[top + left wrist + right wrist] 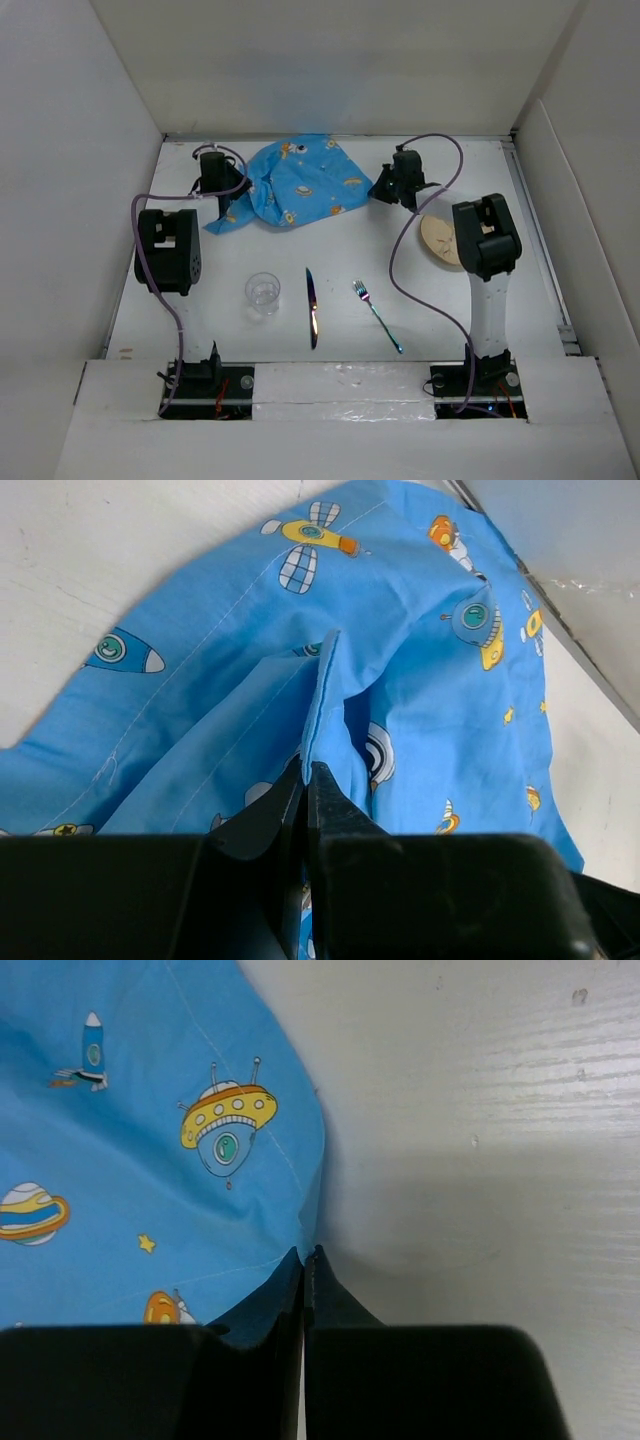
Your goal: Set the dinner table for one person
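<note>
The blue cartoon-print placemat lies crumpled at the back middle of the white dinner table. My left gripper is at its left side, shut on a raised fold of the cloth, with the jaws pressed together. My right gripper is at the placemat's right edge. Its jaws are closed on the cloth's corner. Nearer the front lie a clear glass, an iridescent knife and an iridescent fork.
A tan plate lies on the right, partly hidden behind my right arm. White walls border the table on the left, back and right. Purple cables loop from both arms.
</note>
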Controlling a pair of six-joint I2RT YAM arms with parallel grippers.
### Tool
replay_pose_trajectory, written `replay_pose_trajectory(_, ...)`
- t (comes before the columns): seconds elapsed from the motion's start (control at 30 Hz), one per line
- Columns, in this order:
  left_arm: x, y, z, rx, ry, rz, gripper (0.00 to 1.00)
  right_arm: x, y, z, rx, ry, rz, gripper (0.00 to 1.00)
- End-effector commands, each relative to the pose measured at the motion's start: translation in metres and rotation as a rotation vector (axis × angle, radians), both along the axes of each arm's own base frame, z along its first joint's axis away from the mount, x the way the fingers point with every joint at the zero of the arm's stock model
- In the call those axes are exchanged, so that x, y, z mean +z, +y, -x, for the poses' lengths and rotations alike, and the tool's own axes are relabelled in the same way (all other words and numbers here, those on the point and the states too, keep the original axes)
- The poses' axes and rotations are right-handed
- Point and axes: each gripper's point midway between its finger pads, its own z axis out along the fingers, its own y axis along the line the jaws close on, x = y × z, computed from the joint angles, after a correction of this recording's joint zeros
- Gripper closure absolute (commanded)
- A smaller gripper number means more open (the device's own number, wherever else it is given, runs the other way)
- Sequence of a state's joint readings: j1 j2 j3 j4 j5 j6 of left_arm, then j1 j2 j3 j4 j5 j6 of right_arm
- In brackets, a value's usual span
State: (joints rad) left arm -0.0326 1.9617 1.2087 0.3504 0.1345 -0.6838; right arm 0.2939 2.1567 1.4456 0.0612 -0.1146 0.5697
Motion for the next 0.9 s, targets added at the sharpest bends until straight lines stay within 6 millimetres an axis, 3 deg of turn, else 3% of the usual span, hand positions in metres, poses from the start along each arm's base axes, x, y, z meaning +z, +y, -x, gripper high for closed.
replay_pose_trajectory(0.0,0.074,0.004,-0.003,0.017,-0.154,-0.005,1.00,0.072,0.008,-0.029,0.040,-0.229,-0.115,1.00)
replay_pose_trajectory(0.03,0.079,0.003,0.000,0.012,-0.161,-0.005,1.00,0.085,0.011,-0.024,0.058,-0.257,-0.140,1.00)
replay_pose_trajectory(0.1,0.114,0.003,0.008,0.010,-0.221,-0.004,1.00,0.106,0.002,-0.016,0.051,-0.319,-0.157,1.00)
replay_pose_trajectory(0.13,0.124,0.003,0.012,0.015,-0.240,0.000,1.00,0.148,-0.005,-0.010,0.046,-0.394,-0.170,1.00)
replay_pose_trajectory(0.17,0.158,0.004,0.021,0.018,-0.308,0.006,1.00,0.165,-0.007,-0.003,0.046,-0.423,-0.173,1.00)
replay_pose_trajectory(0.2,0.173,0.004,0.027,0.021,-0.337,0.011,1.00,0.182,-0.016,0.003,0.036,-0.454,-0.169,1.00)
replay_pose_trajectory(0.23,0.184,0.005,0.035,0.028,-0.359,0.018,1.00,0.222,-0.024,0.021,0.029,-0.533,-0.160,1.00)
replay_pose_trajectory(0.27,0.220,0.007,0.050,0.038,-0.438,0.026,1.00,0.243,-0.029,0.031,0.023,-0.572,-0.153,1.00)
replay_pose_trajectory(0.3,0.237,0.008,0.060,0.048,-0.478,0.030,1.00,0.255,-0.033,0.042,0.021,-0.586,-0.137,1.00)
replay_pose_trajectory(0.33,0.267,0.007,0.080,0.054,-0.552,0.039,1.00,0.289,-0.043,0.064,0.013,-0.648,-0.120,1.00)
replay_pose_trajectory(0.37,0.281,0.008,0.090,0.059,-0.581,0.042,1.00,0.310,-0.047,0.075,0.008,-0.698,-0.118,1.00)
replay_pose_trajectory(0.43,0.304,0.006,0.110,0.064,-0.628,0.041,1.00,0.336,-0.058,0.098,-0.007,-0.746,-0.092,1.00)
replay_pose_trajectory(0.47,0.327,0.004,0.127,0.057,-0.681,0.042,1.00,0.350,-0.058,0.110,-0.007,-0.773,-0.094,1.00)
replay_pose_trajectory(0.5,0.335,0.005,0.136,0.060,-0.705,0.043,1.00,0.371,-0.065,0.130,-0.014,-0.812,-0.092,1.00)
replay_pose_trajectory(0.53,0.347,0.005,0.148,0.057,-0.733,0.047,1.00,0.380,-0.065,0.139,-0.013,-0.829,-0.087,1.00)
replay_pose_trajectory(0.6,0.350,0.006,0.155,0.058,-0.742,0.044,1.00,0.398,-0.068,0.157,-0.013,-0.863,-0.093,1.00)
replay_pose_trajectory(0.67,0.346,0.007,0.155,0.063,-0.732,0.037,1.00,0.408,-0.069,0.160,-0.013,-0.878,-0.089,1.00)
replay_pose_trajectory(0.8,0.330,0.007,0.134,0.068,-0.685,0.024,1.00,0.398,-0.062,0.139,-0.006,-0.821,-0.062,1.00)
replay_pose_trajectory(0.87,0.317,0.006,0.112,0.064,-0.637,0.012,1.00,0.380,-0.060,0.115,-0.004,-0.773,-0.045,1.00)
